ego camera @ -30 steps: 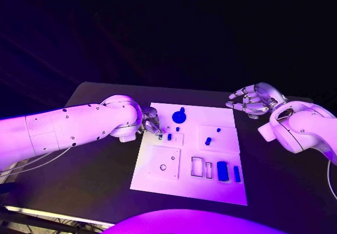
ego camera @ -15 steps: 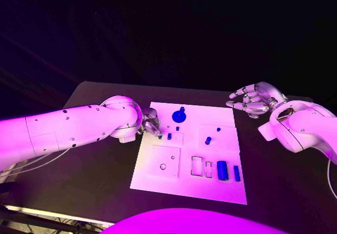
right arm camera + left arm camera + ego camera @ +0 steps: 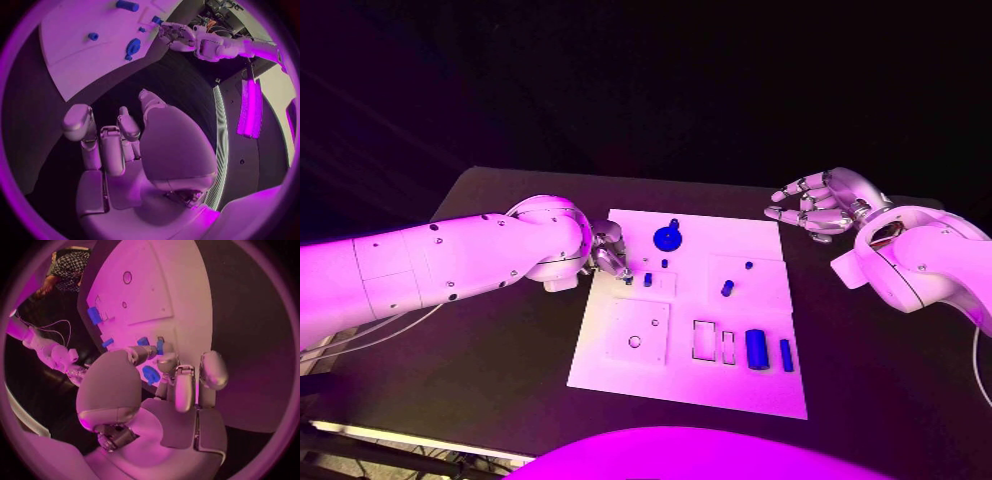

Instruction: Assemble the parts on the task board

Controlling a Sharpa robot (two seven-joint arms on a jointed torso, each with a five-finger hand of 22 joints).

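The white task board (image 3: 689,375) lies mid-table and also shows in the left wrist view (image 3: 156,285). On it are a round blue part (image 3: 669,238), several small blue pegs (image 3: 727,289) and two blue bars (image 3: 757,349) near the right side. My left hand (image 3: 610,250) hangs over the board's left edge, fingertips close together and pointing down at a small blue peg (image 3: 160,345). Whether it grips that peg is unclear. My right hand (image 3: 819,208) hovers off the board's far right corner, fingers loosely bent and apart, with nothing in them.
A raised square plate with a round hole (image 3: 635,342) sits at the board's near left, with rectangular slots (image 3: 705,341) beside it. Bare black table (image 3: 488,340) surrounds the board. My left forearm (image 3: 444,265) crosses the table's left side.
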